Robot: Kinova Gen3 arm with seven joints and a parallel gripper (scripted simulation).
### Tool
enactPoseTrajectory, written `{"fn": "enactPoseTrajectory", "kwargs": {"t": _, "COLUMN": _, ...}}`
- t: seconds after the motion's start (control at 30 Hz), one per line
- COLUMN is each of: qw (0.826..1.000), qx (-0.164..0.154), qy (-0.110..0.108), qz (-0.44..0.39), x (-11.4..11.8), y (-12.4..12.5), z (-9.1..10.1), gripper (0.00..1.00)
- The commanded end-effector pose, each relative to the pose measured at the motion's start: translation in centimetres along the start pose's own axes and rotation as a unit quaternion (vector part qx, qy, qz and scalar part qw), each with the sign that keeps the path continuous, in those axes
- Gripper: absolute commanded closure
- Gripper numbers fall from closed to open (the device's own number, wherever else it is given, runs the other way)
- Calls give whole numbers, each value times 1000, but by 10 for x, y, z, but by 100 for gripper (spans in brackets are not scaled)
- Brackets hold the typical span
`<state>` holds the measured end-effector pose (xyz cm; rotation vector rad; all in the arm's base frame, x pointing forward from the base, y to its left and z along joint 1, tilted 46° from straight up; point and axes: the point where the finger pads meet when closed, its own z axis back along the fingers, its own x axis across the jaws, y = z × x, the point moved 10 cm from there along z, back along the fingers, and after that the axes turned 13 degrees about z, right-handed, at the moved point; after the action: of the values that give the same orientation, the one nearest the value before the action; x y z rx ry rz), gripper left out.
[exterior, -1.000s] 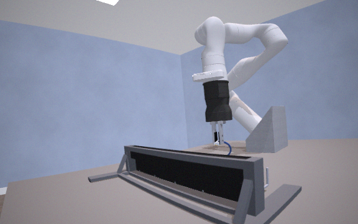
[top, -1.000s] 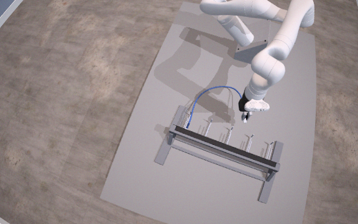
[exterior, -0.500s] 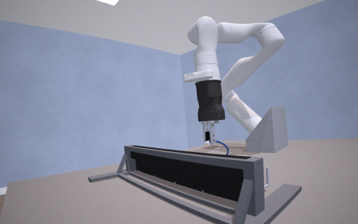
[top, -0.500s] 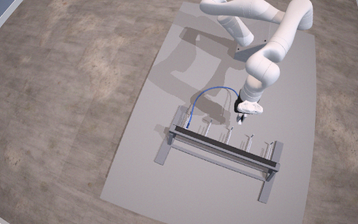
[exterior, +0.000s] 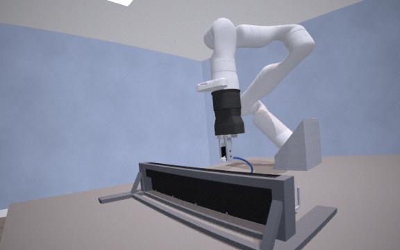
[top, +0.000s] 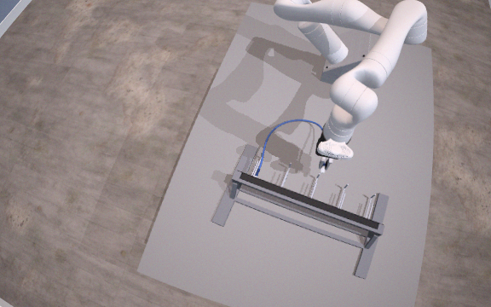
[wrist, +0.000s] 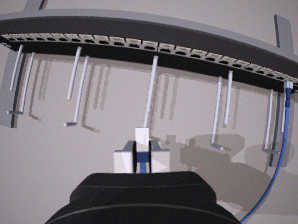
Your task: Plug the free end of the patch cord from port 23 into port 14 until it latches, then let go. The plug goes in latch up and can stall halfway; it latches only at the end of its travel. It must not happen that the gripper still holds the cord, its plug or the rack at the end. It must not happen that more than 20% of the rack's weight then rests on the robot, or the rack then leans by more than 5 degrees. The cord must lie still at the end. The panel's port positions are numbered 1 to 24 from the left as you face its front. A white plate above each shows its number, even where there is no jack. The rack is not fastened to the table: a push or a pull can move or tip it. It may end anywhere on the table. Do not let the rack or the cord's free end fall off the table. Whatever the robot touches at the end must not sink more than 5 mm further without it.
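My gripper is shut on the cord's free plug, a pale block pointing toward the panel front. It hangs above the table, apart from the jacks, near the middle bar. The blue patch cord arcs from the gripper to its plugged end near the panel's right end in the wrist view. The rack stands upright. Its jack row shows in the wrist view; the port numbers are unreadable, and the latch is too small to tell.
Thin bars stick out from the panel front at several places; one lies just ahead of the plug in the wrist view. The rack's feet rest on the table, inside its edges.
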<state>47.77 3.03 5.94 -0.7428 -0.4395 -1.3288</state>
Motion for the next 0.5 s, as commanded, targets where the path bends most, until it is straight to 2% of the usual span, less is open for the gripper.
{"fn": "enactPoseTrajectory", "kwargs": {"t": 0.0, "qw": 1000, "qx": -3, "qy": 1, "qz": -14, "x": 6, "y": 1, "z": 2, "gripper": 100}}
{"fn": "enactPoseTrajectory", "kwargs": {"t": 0.47, "qw": 999, "qx": -3, "qy": 1, "qz": -46, "x": 18, "y": 5, "z": 4, "gripper": 100}}
